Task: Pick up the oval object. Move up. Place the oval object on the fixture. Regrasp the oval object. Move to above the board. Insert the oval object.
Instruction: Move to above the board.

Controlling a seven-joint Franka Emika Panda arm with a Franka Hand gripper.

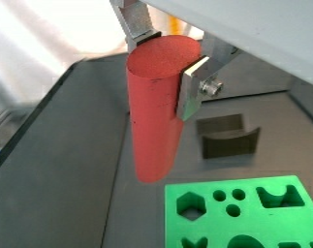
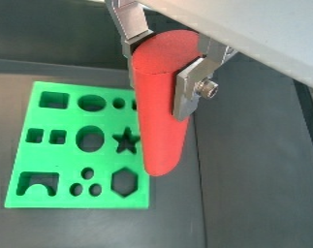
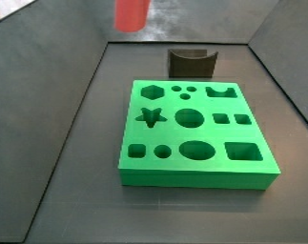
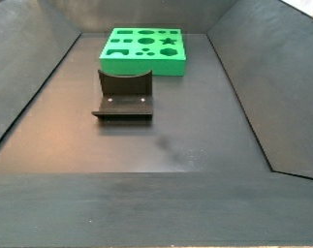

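Observation:
My gripper (image 1: 166, 63) is shut on the top end of the oval object (image 1: 152, 126), a smooth red-orange peg that hangs upright below the silver fingers (image 1: 193, 89). Both wrist views show this grip (image 2: 162, 66). The peg (image 2: 159, 131) is high above the floor, beside the green board (image 2: 68, 145) and not over it. In a side view only the peg's lower end (image 3: 131, 13) shows, at the top edge, back left of the fixture (image 3: 192, 63). The board (image 3: 195, 133) lies in front of the fixture. The fixture (image 1: 226, 136) stands empty.
Dark sloping walls (image 3: 67, 105) enclose the dark floor (image 4: 159, 145). In a side view the fixture (image 4: 124, 97) stands in front of the board (image 4: 145, 48); gripper and peg are out of that view.

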